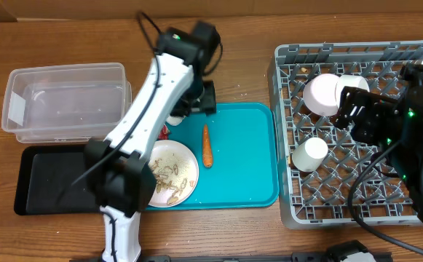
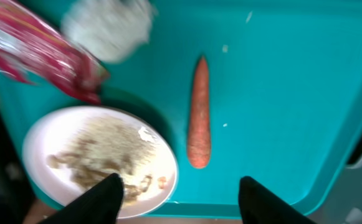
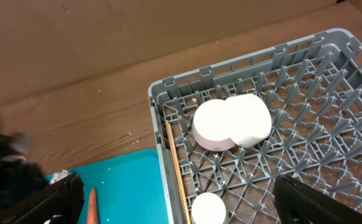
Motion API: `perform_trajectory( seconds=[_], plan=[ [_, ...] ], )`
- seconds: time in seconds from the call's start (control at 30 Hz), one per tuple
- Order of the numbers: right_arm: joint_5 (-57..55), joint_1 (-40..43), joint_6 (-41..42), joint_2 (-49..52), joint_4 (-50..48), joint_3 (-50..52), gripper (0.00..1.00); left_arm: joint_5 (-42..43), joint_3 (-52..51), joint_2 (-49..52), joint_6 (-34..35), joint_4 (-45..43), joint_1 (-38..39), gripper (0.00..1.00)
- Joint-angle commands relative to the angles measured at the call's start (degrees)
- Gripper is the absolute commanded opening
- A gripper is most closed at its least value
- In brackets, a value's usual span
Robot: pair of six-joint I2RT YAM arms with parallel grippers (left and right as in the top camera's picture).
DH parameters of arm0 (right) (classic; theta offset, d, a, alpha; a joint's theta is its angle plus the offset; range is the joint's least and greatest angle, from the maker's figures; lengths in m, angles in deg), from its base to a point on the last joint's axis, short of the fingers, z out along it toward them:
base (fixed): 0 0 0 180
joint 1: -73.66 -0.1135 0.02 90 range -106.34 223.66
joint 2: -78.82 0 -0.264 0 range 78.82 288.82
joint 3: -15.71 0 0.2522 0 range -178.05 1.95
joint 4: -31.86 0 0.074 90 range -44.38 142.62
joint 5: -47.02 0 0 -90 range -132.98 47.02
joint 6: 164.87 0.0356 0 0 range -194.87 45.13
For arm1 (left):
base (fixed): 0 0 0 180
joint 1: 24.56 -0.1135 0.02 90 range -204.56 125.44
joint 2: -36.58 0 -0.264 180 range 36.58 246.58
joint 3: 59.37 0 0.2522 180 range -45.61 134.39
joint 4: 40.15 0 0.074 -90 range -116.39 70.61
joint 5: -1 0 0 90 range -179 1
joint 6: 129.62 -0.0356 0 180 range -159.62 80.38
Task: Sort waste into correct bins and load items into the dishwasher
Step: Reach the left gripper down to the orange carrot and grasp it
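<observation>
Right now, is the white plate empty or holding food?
Holding food. The plate on the teal tray has rice and brownish scraps spread across its middle; overhead shows the same.

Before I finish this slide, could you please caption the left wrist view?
Open left fingers hover over a teal tray holding carrot, soiled plate, red wrapper and tissue.

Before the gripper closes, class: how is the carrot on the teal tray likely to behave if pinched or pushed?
The carrot looks stiff, so it probably lifts without drooping. Round and tapered, it may roll in an arc on the smooth teal tray. Small, so probably light.
</observation>
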Motion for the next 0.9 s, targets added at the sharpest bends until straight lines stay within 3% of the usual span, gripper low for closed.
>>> perform_trajectory(
  seconds=[0.0, 0.1, 0.3, 0.4, 0.7, 0.87],
  plan=[
    [-0.3, 0.3, 0.5, 0.6, -0.1, -0.5, 1.00, 9.4, -5.6, 3.7, 3.7, -1.1, 1.6, 0.55],
    [-0.3, 0.3, 0.5, 1.5, -0.1, -0.5, 1.00, 10.6, -10.1, 6.1, 2.6, -4.6, 3.5, 0.52],
    [-0.3, 0.3, 0.5, 3.9, -0.1, -0.5, 1.00, 6.3, -14.0, 7.1, 3.3, -12.3, 4.9, 0.63],
    [-0.3, 0.3, 0.5, 5.4, -0.1, -0.5, 1.00, 1.8, -14.0, 7.1, 3.8, -12.7, 4.8, 0.70],
    [-0.3, 0.3, 0.5, 10.0, -0.1, -0.5, 1.00, -2.1, -14.3, 7.1, 4.8, -12.1, 4.7, 0.74],
    [-0.3, 0.3, 0.5, 12.5, -0.2, -0.5, 1.00, -1.7, -18.0, 7.1, 5.2, -14.4, 4.7, 0.65]
  ],
)
